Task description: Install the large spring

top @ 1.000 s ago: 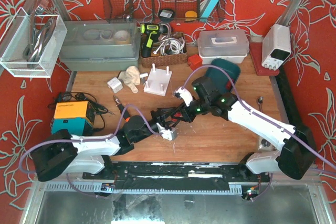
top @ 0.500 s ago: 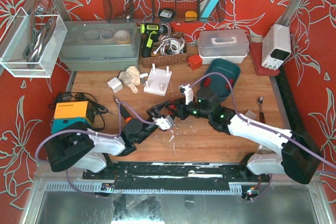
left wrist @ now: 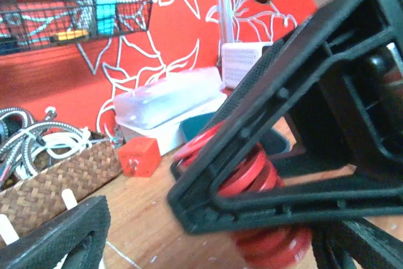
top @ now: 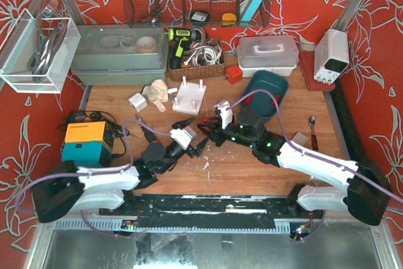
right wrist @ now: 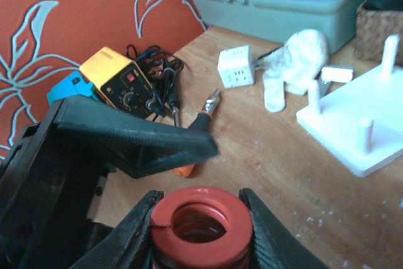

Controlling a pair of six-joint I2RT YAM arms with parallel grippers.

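Observation:
My right gripper (right wrist: 200,226) is shut on the large red spring (right wrist: 201,209), which stands upright between its fingers, open end up. In the top view the right gripper (top: 206,134) holds the spring (top: 203,128) above the table's middle. In the left wrist view the spring (left wrist: 252,174) sits inside the right gripper's black fingers, close in front of the camera. My left gripper (left wrist: 208,247) is open and empty, its fingers (left wrist: 56,237) spread to either side of the spring. The left gripper also shows in the top view (top: 189,131). A white peg base (top: 190,96) lies behind them.
A yellow soldering station (top: 85,133) sits at the left with an orange-handled screwdriver (right wrist: 195,124) near it. A white cube adapter (top: 137,101) and cloth (top: 157,92) lie beside the peg base. A teal bowl (top: 267,86) and a red cube (top: 233,74) are at the back.
My right gripper has carried the spring up and away from me. My left gripper has swung up and away from me, and now faces the spring with its fingers apart.

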